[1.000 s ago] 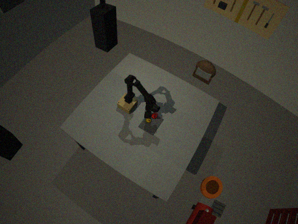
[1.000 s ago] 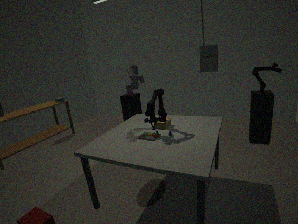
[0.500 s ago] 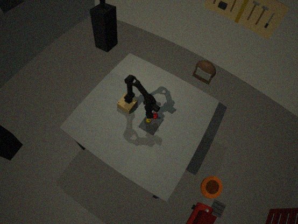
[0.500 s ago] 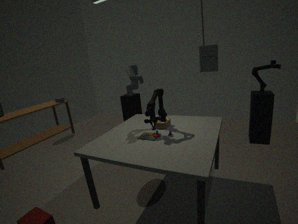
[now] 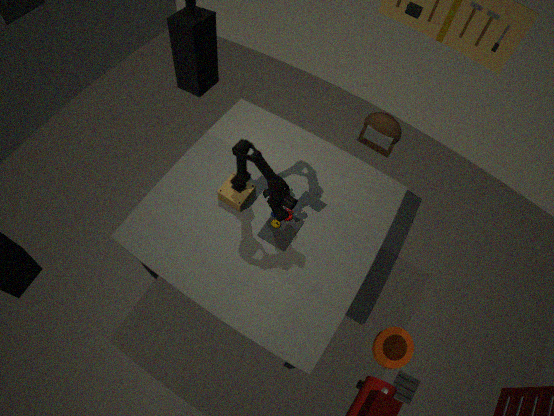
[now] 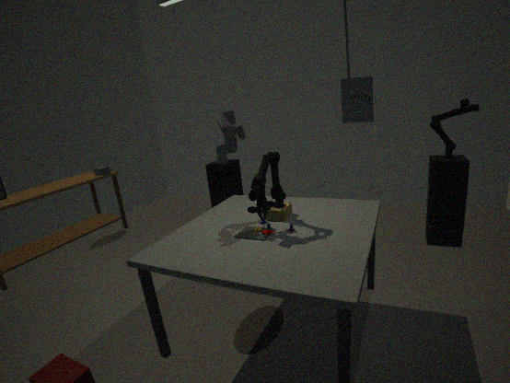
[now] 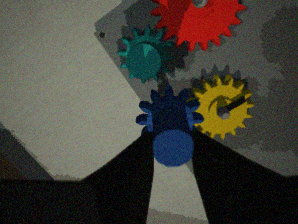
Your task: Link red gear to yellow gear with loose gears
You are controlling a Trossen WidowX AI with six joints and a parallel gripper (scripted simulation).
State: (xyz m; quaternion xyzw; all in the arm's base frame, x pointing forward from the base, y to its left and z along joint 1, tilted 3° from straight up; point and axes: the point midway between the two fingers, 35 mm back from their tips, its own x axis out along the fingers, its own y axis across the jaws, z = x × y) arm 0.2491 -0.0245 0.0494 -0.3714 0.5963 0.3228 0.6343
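Note:
My gripper (image 7: 171,139) (image 6: 263,221) is shut on the knob of a blue gear (image 7: 170,107), held above the grey board (image 5: 285,241) (image 6: 247,236) near its edge. In the wrist view the blue gear overlaps the left side of the yellow gear (image 7: 220,100) (image 5: 273,223) (image 6: 258,229), which has a black stripe. The red gear (image 7: 215,22) (image 5: 289,215) (image 6: 268,232) sits on the board. A teal gear (image 7: 144,57) (image 6: 269,226) stands at the board's edge beside the red gear; whether their teeth mesh is unclear. Any peg below the blue gear is hidden.
A purple gear (image 6: 292,228) stands on the table (image 5: 200,260) (image 6: 193,258), away from the board. The arm's wooden base block (image 5: 236,194) (image 6: 280,213) is behind the board. Arm shadows fall across the table and part of the board.

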